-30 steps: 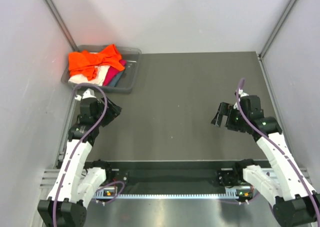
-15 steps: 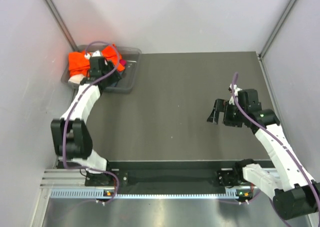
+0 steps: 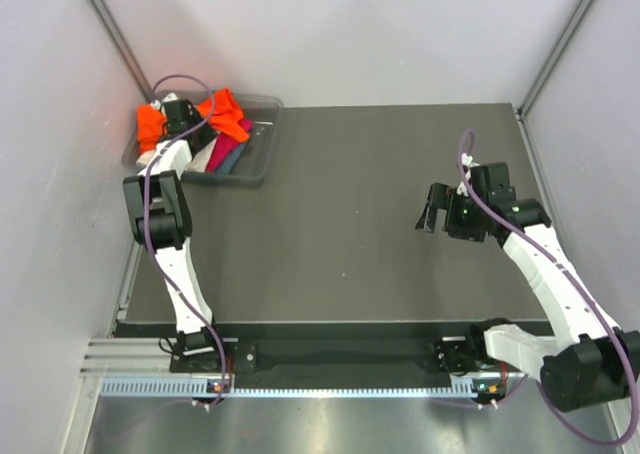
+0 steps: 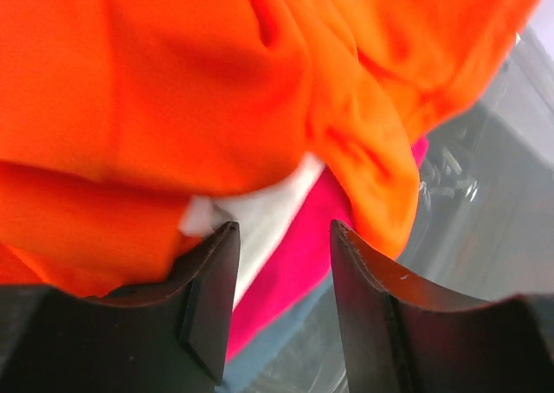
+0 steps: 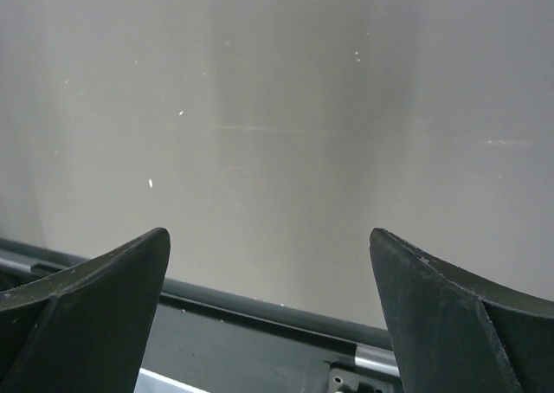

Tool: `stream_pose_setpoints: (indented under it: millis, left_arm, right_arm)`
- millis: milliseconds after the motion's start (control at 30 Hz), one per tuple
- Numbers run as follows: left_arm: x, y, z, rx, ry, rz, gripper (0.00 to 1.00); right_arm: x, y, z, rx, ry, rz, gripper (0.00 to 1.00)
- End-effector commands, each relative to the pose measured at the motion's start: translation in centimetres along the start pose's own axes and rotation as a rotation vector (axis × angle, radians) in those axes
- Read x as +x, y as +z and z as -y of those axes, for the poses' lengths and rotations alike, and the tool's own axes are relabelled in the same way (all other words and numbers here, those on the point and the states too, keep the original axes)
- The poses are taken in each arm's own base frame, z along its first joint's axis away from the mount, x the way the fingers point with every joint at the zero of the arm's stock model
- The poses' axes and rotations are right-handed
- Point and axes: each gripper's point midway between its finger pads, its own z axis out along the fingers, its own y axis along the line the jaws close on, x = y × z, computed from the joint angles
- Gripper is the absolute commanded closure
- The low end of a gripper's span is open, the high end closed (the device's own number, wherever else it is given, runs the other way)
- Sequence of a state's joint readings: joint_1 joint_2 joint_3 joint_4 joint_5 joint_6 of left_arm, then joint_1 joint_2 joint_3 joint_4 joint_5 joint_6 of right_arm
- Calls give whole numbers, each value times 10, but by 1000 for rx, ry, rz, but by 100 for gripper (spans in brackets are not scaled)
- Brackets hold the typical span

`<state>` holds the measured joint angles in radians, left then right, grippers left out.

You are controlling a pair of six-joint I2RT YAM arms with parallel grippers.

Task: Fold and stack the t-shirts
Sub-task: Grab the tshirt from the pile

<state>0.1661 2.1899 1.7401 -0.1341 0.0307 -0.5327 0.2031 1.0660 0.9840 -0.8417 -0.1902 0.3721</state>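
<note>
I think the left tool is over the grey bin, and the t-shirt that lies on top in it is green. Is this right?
Not quite. The one on top is an orange t-shirt, not a green one; the left wrist view shows it plainly. The rest holds: the left tool is over the grey bin.

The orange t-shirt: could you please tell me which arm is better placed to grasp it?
Left: the left hand is at the orange t-shirt in the grey bin; the right hand hangs open over the table, far off.

A dark grey worktop (image 3: 350, 224) sits boxed in by plain pale walls (image 3: 340, 34), with slanting metal posts (image 3: 560, 44) at both far corners.
</note>
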Motion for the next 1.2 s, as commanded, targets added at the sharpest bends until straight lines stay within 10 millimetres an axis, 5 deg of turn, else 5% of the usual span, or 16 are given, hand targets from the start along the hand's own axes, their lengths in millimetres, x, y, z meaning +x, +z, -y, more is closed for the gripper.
stream_pose_setpoints:
  millis: [0,267,433,700,900,967,1033,1067,1100,1167]
  left_arm:
    - [-64,-7,22,86,-85,199,51]
    - [-86,-5,-9,86,-171,223,50]
    - [-96,1,-24,77,-254,256,38]
    - [-101,29,-21,118,-311,248,44]
    - [-106,46,-19,149,-350,251,33]
    - [-109,51,-13,186,-346,247,46]
    - [-111,52,-5,224,-353,244,69]
    - [-112,52,-2,241,-356,243,92]
    - [-114,50,3,261,-369,246,100]
    - [-123,38,20,319,-366,252,100]
  right_arm:
    - [-25,3,-4,1,37,68,0]
    - [-34,19,-6,-1,91,68,0]
    - [-35,27,-10,-22,111,52,0]
    - [-36,32,-10,-22,129,45,0]
    - [-36,35,-9,-13,142,36,0]
    - [-37,36,-9,-10,142,33,0]
    - [-38,37,-9,-9,144,27,0]
    - [-38,38,-9,-8,141,25,0]
    - [-40,39,-9,-8,144,27,0]
    - [-41,41,-11,-16,144,28,0]
